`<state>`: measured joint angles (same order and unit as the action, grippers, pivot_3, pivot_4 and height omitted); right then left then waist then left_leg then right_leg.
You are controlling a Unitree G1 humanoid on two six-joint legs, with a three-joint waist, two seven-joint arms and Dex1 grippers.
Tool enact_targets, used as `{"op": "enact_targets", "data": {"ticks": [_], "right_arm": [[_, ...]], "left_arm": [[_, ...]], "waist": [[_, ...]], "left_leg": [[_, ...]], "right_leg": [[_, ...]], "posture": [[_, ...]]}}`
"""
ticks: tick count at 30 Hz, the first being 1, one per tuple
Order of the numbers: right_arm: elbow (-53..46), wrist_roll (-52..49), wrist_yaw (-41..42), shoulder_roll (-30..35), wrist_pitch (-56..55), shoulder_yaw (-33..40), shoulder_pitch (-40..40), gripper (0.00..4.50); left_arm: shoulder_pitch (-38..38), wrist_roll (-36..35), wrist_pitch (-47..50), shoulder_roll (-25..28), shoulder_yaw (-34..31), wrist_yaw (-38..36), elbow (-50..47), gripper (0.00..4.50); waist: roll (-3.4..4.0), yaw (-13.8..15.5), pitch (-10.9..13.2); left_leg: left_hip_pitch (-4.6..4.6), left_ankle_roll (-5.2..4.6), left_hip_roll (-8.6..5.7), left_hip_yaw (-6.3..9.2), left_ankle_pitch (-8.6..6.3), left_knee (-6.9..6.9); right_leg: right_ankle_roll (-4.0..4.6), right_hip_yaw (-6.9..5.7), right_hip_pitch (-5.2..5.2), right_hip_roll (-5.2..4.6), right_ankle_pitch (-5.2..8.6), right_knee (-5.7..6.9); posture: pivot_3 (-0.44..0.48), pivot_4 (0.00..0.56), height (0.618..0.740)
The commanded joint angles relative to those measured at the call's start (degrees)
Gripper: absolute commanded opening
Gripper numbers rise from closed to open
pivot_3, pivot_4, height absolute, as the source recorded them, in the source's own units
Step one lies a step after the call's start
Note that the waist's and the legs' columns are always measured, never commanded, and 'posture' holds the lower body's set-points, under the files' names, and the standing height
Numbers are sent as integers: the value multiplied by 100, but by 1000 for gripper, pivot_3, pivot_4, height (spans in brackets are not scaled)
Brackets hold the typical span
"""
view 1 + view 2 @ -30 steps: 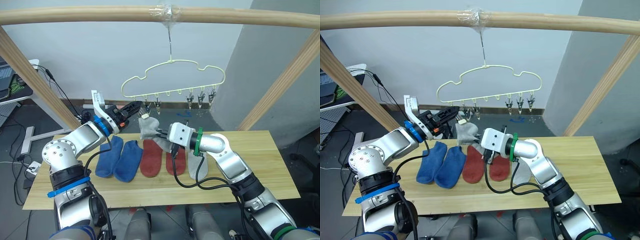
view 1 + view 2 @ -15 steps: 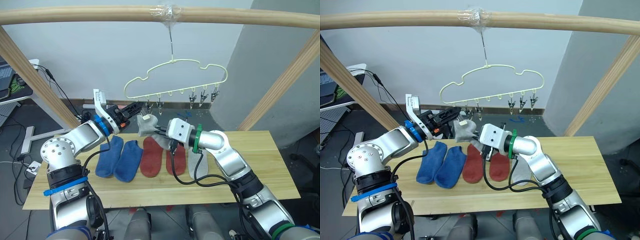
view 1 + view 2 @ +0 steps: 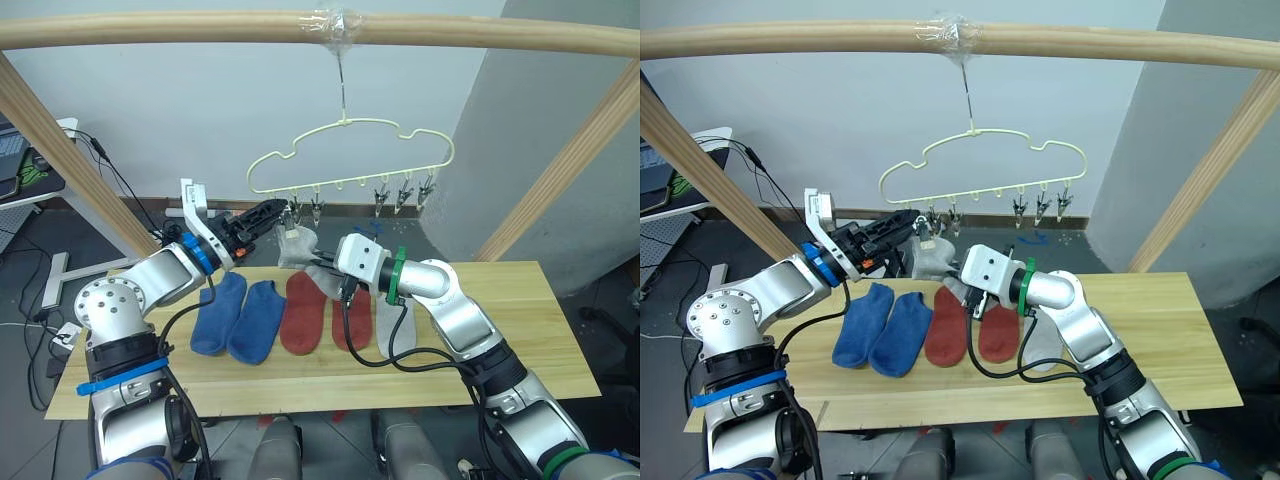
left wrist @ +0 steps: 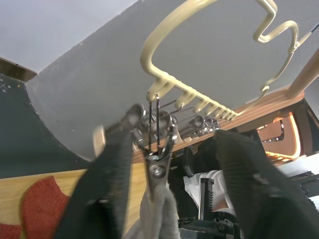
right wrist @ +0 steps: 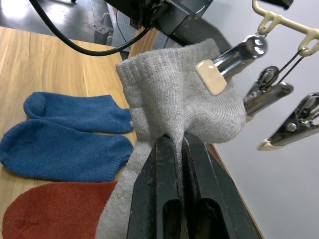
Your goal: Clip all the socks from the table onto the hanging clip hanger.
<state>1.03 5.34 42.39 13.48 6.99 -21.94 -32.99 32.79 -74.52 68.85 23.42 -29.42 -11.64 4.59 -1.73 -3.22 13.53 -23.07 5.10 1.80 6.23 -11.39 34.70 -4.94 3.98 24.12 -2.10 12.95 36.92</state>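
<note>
Left eye view: the wooden pole frame (image 3: 300, 28) crosses the top and the clip hanger (image 3: 350, 160) hangs mid-frame, with cables (image 3: 110, 170) at far left. The left gripper (image 3: 272, 213) has opened a bit since a second ago, its fingers apart around the end clip (image 4: 158, 162). The right gripper (image 5: 175, 164) is pinched on a grey sock (image 5: 169, 107) just under that clip, cuff up, long axis drooping toward the table (image 3: 520, 320). Blue socks (image 3: 235, 315), red socks (image 3: 320, 315) and another grey one (image 3: 397, 325) lie in a row, toes toward the bottom.

Wooden pole frame (image 3: 200, 28) w/ tape; cables (image 3: 120, 180) on floor behind.
</note>
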Motion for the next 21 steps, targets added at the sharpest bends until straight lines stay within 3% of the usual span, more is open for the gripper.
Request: {"op": "enact_targets", "data": {"ticks": [1, 3, 9, 12, 15, 21], "right_arm": [[75, -130, -59, -136, -76, 75, -89, 0], [318, -138, -132, -303, -107, 73, -141, 0], [877, -812, -226, -1056, 554, 455, -311, 0], [983, -1138, -180, -1247, 1087, 662, -364, 693], [1002, -1313, -199, -1288, 1427, 777, -403, 1704], [682, -1343, -167, -820, 1707, 887, -83, 3880]], "left_arm": [[-147, -433, 44, 257, -261, 86, -345, 4089], [-474, -693, 145, 542, -449, 153, -498, 4473], [-1048, -876, 71, 1194, -585, 289, -760, 4473], [-1149, -855, 48, 1357, -441, 146, -959, 4500], [-1233, -774, 1, 1470, -266, -10, -1264, 4500], [-1552, 552, -701, 1535, 655, -312, -2192, 4500]], "waist": [[0, 1, 0], [-1, -34, 1], [-5, 42, 6], [-5, 143, 7], [-5, 230, 7], [-2, 303, 8]], "left_leg": [[0, 0, 0, 0, 0, 0], [1, 0, 1, -1, 0, -1], [2, 0, 3, 5, 0, -18], [2, 0, 3, 7, 0, -17], [-2, 1, 3, 7, 0, -17], [-1, 2, 2, 4, 0, -29]], "right_leg": [[0, 0, 0, 0, 0, 0], [1, 1, 1, 0, 0, 0], [37, -5, 7, 0, 21, 4], [41, -7, 5, 0, 23, 1], [43, -10, 5, -3, 24, -4], [50, -10, 10, -4, 28, -7]], "posture": [[44, 216, 740], [55, 216, 740], [104, 218, 740], [120, 217, 740], [128, 216, 740], [126, 216, 740]]}}
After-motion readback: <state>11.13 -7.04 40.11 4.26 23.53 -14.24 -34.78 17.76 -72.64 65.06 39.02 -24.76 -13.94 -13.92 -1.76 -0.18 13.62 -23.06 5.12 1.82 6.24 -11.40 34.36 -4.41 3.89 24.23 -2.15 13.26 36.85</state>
